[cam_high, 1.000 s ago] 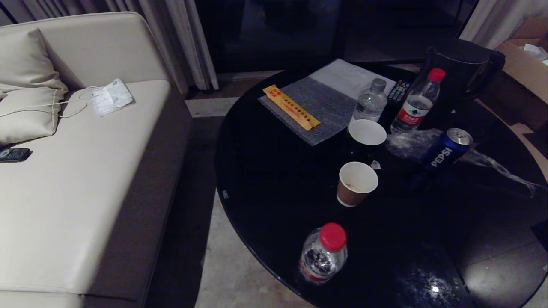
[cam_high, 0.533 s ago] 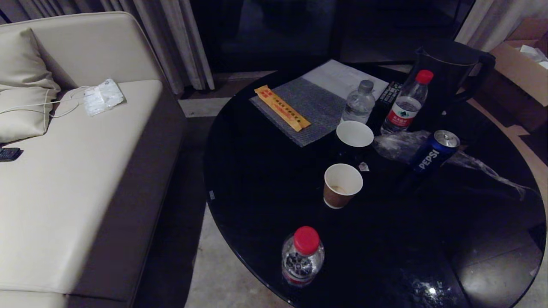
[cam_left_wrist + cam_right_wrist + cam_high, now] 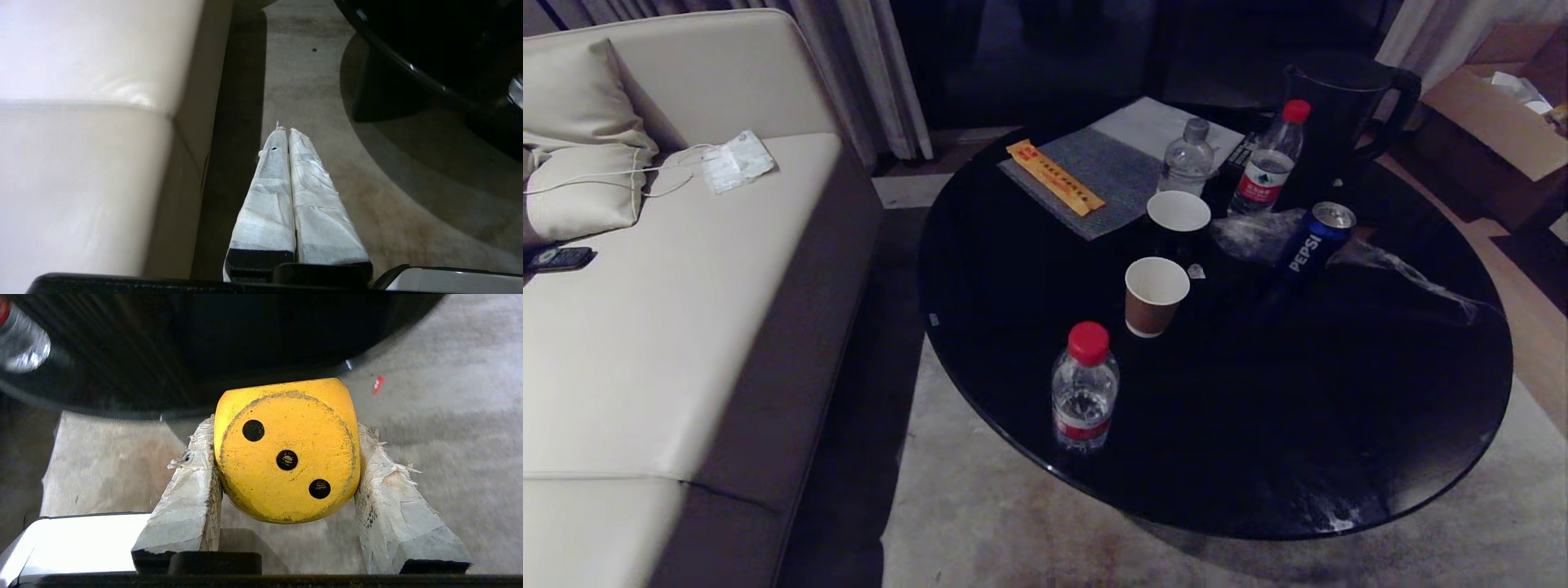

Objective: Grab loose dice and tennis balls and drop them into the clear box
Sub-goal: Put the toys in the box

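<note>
A yellow die with three black pips on its near face sits squeezed between the two taped fingers of my right gripper, held above the pale carpet beside the round black table's edge. My left gripper hangs over the floor between the sofa and the table, its white-wrapped fingers pressed together with nothing in them. Neither arm shows in the head view. The tennis balls and the clear box are out of view.
A round black table carries a red-capped water bottle, two paper cups, a Pepsi can, two more bottles, a black kettle and a grey mat. A cream sofa stands left; a cardboard box at far right.
The whole head view has shifted: the table now sits farther off and more of the carpet shows in front of it. The things on the table keep their places.
</note>
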Available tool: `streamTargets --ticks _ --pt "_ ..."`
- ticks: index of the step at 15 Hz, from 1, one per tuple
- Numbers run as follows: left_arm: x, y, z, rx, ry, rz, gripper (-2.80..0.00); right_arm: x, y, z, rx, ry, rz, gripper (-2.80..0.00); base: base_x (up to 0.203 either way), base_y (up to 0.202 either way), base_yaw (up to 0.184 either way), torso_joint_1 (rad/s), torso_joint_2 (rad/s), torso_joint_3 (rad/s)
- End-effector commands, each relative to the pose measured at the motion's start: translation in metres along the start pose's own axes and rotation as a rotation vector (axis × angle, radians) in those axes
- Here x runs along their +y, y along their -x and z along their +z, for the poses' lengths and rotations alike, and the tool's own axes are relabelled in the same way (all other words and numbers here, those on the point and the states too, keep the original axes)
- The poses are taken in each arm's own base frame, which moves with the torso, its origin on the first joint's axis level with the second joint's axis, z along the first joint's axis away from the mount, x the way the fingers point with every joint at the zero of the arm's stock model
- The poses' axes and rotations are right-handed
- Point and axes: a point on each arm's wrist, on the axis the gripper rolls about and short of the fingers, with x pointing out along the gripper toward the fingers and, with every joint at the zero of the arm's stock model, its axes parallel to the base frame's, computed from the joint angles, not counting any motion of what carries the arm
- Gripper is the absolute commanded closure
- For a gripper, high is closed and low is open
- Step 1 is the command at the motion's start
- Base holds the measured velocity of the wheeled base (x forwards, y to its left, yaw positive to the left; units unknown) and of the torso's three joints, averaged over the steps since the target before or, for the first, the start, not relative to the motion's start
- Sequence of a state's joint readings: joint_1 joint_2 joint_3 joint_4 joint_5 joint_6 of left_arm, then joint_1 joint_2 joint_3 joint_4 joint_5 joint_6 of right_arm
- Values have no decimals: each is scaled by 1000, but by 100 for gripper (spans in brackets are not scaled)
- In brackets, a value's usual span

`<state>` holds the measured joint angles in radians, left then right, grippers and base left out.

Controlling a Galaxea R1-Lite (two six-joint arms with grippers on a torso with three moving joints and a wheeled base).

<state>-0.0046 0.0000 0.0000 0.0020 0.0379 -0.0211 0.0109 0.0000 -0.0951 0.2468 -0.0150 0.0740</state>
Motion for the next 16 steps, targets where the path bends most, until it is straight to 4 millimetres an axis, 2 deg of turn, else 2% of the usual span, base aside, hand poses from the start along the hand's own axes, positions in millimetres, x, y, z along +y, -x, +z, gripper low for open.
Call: streamTargets --ticks 1,16 --pt "0 0 0 3 0 0 0 0 0 0 3 -1 -1 0 -182 0 -1 0 2 0" --pt "0 0 0 3 0 0 0 0 0 0 3 -1 -1 0 -184 0 -2 3 1 4"
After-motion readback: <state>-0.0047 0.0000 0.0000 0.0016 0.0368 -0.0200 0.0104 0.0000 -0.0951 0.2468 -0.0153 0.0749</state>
